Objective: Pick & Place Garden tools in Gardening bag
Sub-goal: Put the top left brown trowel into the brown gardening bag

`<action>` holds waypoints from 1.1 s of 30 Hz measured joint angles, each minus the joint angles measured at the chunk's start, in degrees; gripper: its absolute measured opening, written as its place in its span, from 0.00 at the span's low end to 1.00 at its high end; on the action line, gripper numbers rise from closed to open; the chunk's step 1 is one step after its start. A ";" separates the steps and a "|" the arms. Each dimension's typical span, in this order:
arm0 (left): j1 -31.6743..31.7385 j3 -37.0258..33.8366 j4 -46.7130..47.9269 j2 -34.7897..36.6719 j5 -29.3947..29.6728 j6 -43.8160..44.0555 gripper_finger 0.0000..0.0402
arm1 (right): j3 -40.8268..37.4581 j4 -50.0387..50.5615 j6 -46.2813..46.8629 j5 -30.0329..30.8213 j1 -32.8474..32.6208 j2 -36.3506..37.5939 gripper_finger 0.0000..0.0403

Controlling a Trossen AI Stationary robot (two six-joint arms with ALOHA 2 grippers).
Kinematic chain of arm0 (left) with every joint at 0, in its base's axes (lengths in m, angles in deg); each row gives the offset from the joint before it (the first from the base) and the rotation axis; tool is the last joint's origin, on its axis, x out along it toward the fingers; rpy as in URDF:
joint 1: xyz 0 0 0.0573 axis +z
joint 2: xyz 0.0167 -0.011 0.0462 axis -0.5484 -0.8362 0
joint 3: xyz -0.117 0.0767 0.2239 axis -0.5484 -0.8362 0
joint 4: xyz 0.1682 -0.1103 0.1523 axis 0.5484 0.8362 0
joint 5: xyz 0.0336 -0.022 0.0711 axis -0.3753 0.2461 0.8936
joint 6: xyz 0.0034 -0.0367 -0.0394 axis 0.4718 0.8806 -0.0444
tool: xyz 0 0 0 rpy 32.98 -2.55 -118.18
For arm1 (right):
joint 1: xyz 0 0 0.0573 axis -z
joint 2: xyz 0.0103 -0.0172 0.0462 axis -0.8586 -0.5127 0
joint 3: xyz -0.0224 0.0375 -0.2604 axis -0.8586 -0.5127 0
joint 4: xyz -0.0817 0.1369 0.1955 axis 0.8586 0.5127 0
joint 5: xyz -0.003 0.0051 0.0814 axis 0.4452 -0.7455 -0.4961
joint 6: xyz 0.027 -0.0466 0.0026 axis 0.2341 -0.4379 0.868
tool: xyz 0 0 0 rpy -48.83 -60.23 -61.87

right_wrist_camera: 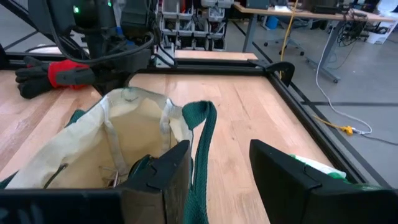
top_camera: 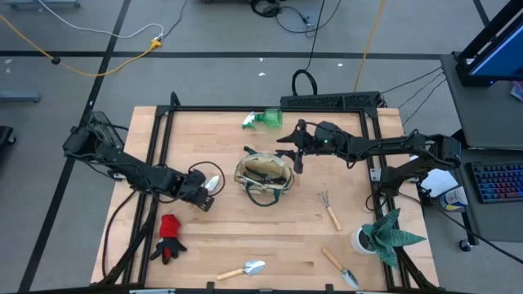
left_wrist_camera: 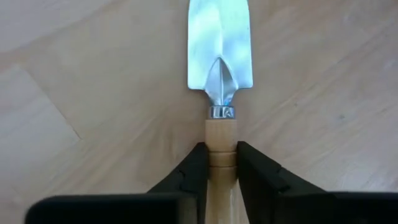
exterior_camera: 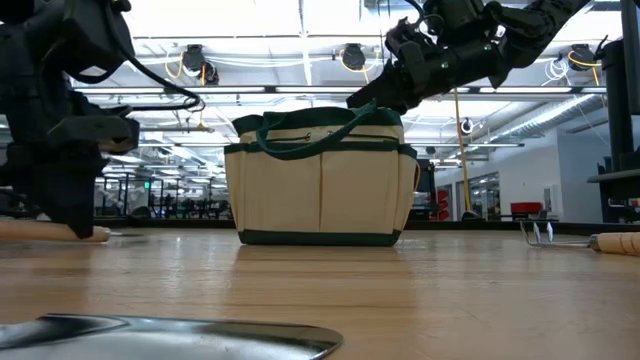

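The cream-and-green gardening bag [top_camera: 263, 173] stands upright mid-table, its mouth open. My left gripper [top_camera: 202, 190] is to the bag's left, low at the table, shut on a wooden-handled silver trowel [left_wrist_camera: 219, 43]. My right gripper [top_camera: 298, 157] is open at the bag's right top edge [exterior_camera: 392, 98], and the bag's green loop handle [right_wrist_camera: 203, 140] runs between its fingers. No gripper touches the green spray bottle [top_camera: 263, 120], red glove [top_camera: 169, 237], fork-rake [top_camera: 329, 208] or the two other trowels [top_camera: 245, 269] [top_camera: 340, 268]. All of them lie flat on the table. My left gripper pinches the trowel's wooden handle [left_wrist_camera: 222, 157] between its two fingers, near the blade end just behind the metal collar. The fingers point down at the handle, and the blade points away from them. The trowel lies low along the table top [exterior_camera: 55, 232]. My right gripper has the bag's green loop handle [right_wrist_camera: 200, 163] against the inner side of one open finger [right_wrist_camera: 169, 175]. The fingers slant down from the table's right. In the low view the strap [exterior_camera: 330, 135] rises toward the fingers. Whether it is hooked I cannot tell.
A spiky green plant in a white pot [top_camera: 384, 237] stands at the near right. A black frame [top_camera: 245, 109] borders the table top. Bare wood lies between the bag and the near trowels.
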State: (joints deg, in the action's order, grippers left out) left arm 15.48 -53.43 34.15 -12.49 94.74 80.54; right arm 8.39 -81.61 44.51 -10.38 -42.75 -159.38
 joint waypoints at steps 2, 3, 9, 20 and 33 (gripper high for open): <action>0.02 0.00 -0.96 0.00 0.65 -1.04 0.15 | 0.02 -0.59 0.01 0.00 -0.02 0.00 0.40; 0.02 0.00 -1.50 0.00 0.94 -1.75 0.15 | 0.02 -0.59 0.01 0.00 0.00 0.00 0.40; 0.02 0.01 -5.84 0.00 1.72 -5.46 0.16 | 0.02 -4.04 0.00 0.02 -0.01 0.00 0.40; 0.02 0.61 -9.03 -0.02 4.23 -11.04 0.15 | 0.00 -6.80 -0.97 0.06 0.00 0.00 0.39; -0.03 1.23 -8.61 1.94 3.88 -12.12 0.15 | 0.00 -6.76 -6.56 -0.84 0.00 0.00 0.46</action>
State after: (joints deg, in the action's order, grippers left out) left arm 15.45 -52.20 25.54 -10.55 98.62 68.42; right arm 8.39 -88.37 37.95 -11.22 -42.75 -159.38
